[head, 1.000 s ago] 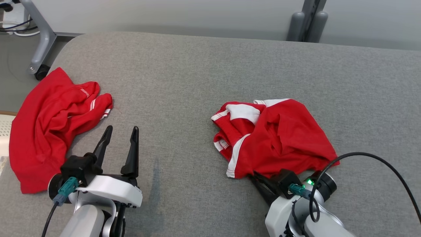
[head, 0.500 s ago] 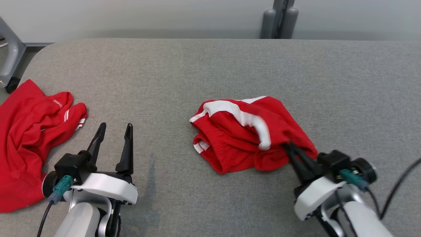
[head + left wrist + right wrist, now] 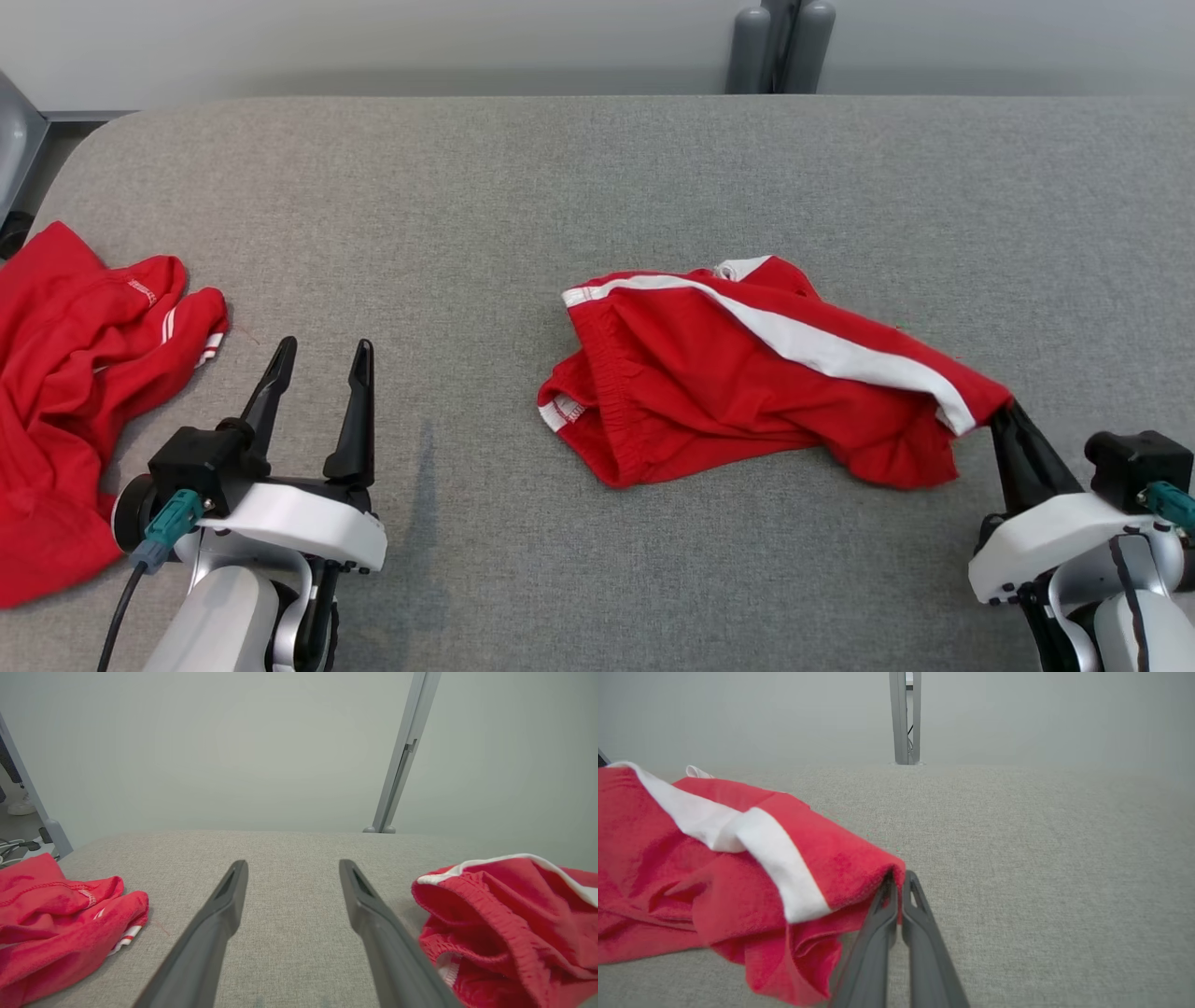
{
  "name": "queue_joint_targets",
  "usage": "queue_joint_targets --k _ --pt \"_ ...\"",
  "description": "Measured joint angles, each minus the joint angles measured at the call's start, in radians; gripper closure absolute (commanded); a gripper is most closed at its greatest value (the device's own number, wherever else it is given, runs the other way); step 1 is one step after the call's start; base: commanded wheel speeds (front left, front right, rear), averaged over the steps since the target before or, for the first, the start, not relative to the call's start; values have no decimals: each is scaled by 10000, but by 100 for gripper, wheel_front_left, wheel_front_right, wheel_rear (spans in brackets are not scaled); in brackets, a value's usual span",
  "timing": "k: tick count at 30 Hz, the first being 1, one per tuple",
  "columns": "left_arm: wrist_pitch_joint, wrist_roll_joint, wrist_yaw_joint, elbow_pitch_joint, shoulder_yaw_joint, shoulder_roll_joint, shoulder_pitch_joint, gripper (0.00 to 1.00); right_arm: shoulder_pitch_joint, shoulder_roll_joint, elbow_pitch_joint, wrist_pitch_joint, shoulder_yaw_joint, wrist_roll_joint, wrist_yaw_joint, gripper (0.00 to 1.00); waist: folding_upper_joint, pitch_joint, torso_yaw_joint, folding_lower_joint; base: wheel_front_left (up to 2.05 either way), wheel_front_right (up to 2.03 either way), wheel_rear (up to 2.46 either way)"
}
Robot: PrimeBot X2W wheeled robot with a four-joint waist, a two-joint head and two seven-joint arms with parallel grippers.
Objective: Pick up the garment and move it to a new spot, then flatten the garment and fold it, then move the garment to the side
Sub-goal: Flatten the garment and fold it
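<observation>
The garment [image 3: 747, 383] is a pair of red shorts with a white side stripe, lying crumpled in the middle of the grey padded table [image 3: 579, 187]. My right gripper [image 3: 1006, 413] is shut on its right hem corner, which is stretched out toward the table's right. In the right wrist view the garment [image 3: 714, 868] trails left from the right gripper [image 3: 898, 879]. My left gripper [image 3: 320, 347] is open over bare table at the lower left, holding nothing. The left wrist view has the open left gripper [image 3: 292, 870] with the garment [image 3: 509, 924] to its right.
A second red garment [image 3: 65, 373] lies crumpled at the table's left edge, also in the left wrist view [image 3: 56, 924]. A grey post [image 3: 780, 47] stands behind the far edge. Bare grey surface lies behind and right of the shorts.
The right gripper closed on the shorts' edge and pulled it right, stretching the shorts out. The head camera also shifted, so the scene slid left. The left gripper stayed open.
</observation>
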Motion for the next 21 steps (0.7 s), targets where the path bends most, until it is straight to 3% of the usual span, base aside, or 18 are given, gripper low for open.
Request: queue_joint_targets --k 4,5,6,7,13,21 --pt "-2 0 2 -13 -10 12 -4 0 -144 150 779 -27 -274 263 0 100 0 64 -32 0 0 0 0" --pt "0 0 2 -15 -15 10 -4 0 -233 174 951 -71 -311 382 0 90 0 73 -40 0 0 0 0" --pt "-2 0 2 -19 -29 13 -4 0 -318 198 1089 -163 -347 497 0 55 0 84 -50 0 0 0 0" --pt "-2 0 6 -25 -36 21 -5 0 -404 213 1195 -234 -366 499 0 0 0 92 -62 0 0 0 0" --pt "-2 -4 77 -90 -44 65 2 0 -594 280 1292 -786 -796 616 0 0 0 41 -184 0 0 0 0" --pt "-2 -88 270 -236 59 119 360 0 -450 322 25 -1137 -698 65 0 0 0 -292 -394 0 0 0 0"
